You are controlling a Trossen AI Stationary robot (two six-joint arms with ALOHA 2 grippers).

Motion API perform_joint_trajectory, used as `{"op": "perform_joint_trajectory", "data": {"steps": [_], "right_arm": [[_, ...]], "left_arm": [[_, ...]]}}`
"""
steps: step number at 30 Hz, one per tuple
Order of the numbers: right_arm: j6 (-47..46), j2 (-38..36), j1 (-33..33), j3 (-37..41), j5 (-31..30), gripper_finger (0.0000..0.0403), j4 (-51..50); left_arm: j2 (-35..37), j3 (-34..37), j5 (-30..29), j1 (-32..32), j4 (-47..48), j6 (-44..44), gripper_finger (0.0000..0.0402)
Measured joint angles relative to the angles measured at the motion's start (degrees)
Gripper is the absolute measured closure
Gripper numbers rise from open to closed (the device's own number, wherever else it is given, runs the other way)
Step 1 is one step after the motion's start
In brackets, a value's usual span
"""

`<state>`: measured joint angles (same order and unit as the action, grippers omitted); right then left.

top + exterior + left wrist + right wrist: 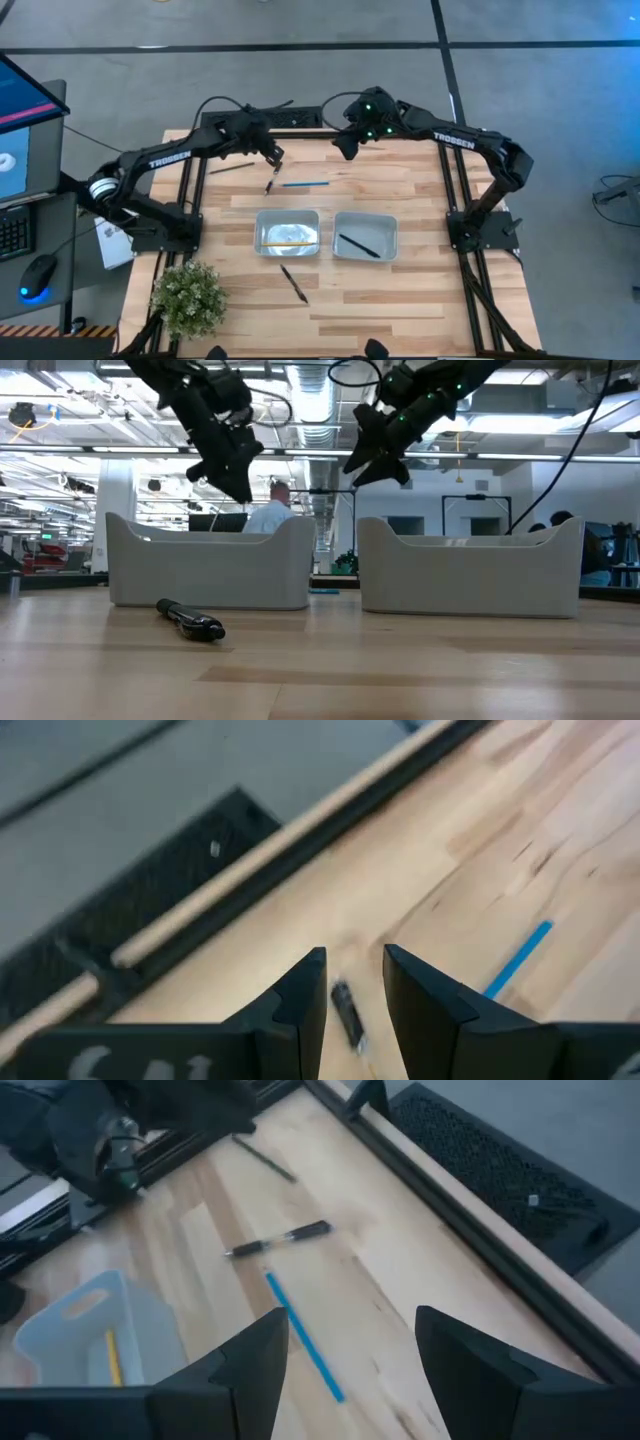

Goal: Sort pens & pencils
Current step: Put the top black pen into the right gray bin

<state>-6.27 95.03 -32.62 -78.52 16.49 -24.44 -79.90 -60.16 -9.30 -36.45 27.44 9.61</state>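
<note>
Presently we note a light blue pencil (305, 184) and a black pen (269, 185) lying on the table's (420, 300) far side, below the empty, part-open left gripper (277, 157). Left tray (262, 226) holds a yellow pencil (288, 243), right tray (390, 226) another pen (359, 246). Right gripper (345, 148) hovers open, empty.

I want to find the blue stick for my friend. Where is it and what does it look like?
Start at the two grey trays mid-table and look past them toward the far edge. The light blue pencil lies flat there, beside a dark pen. It is the only blue stick on the table.
</note>
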Motion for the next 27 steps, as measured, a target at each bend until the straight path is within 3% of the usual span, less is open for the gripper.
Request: {"op": "perform_joint_trajectory", "data": {"steps": [12,21,27], "right_arm": [[-0.42,0.49,1.11,-0.02,0.0,0.0163,4.89],[-2.27,0.49,1.09,-0.07,-0.02,0.0163,7.77],[-2.25,0.49,0.62,-0.07,0.0,0.0163,7.79]], "left_arm": [[-13.19,-4.61,-0.27,0.02,13.11,5.86,0.0308],[-14.03,-4.61,2.63,0.47,12.34,11.77,0.0308],[-14.03,-4.63,2.91,1.57,11.27,8.41,0.0308]]}}
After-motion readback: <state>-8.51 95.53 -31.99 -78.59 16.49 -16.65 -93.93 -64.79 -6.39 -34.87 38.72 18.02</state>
